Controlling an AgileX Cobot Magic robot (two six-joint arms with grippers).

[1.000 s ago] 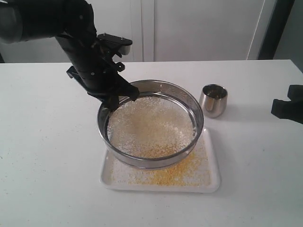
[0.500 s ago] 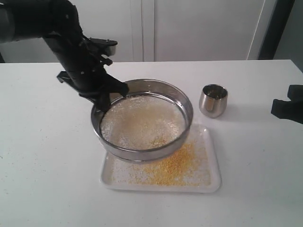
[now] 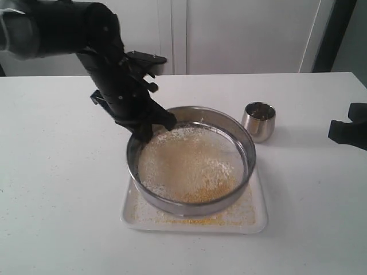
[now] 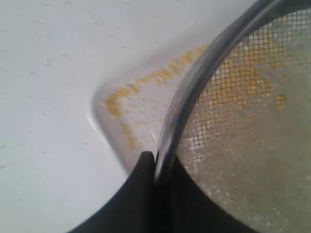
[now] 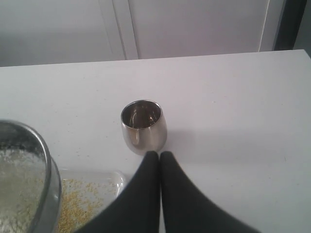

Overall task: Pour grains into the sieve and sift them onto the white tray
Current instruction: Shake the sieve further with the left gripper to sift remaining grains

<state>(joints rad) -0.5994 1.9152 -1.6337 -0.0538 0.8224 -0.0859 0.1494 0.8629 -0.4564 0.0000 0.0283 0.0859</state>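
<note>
The sieve (image 3: 243,137), a wide steel ring with a mesh bottom, hangs just above the white tray (image 3: 261,220). My left gripper (image 3: 150,124) is shut on the sieve's far-left rim; the left wrist view shows its black fingers (image 4: 141,189) pinching the steel rim (image 4: 194,87). Whitish and yellow grains (image 3: 192,163) lie on the mesh. Fine yellow grains (image 3: 195,220) are scattered on the tray under it. My right gripper (image 3: 344,130) sits shut and empty at the right edge of the table, its fingers (image 5: 146,194) pressed together.
A small shiny steel cup (image 3: 258,121) stands upright on the white table right of the sieve, just ahead of the right gripper in its wrist view (image 5: 143,127). Stray grains speckle the table (image 3: 57,189) to the left. A white cabinet wall rises behind.
The left gripper has shaken the sieve: it swung left half a second ago and is now shifted back right and nearer, over the tray. The right arm has not moved.
</note>
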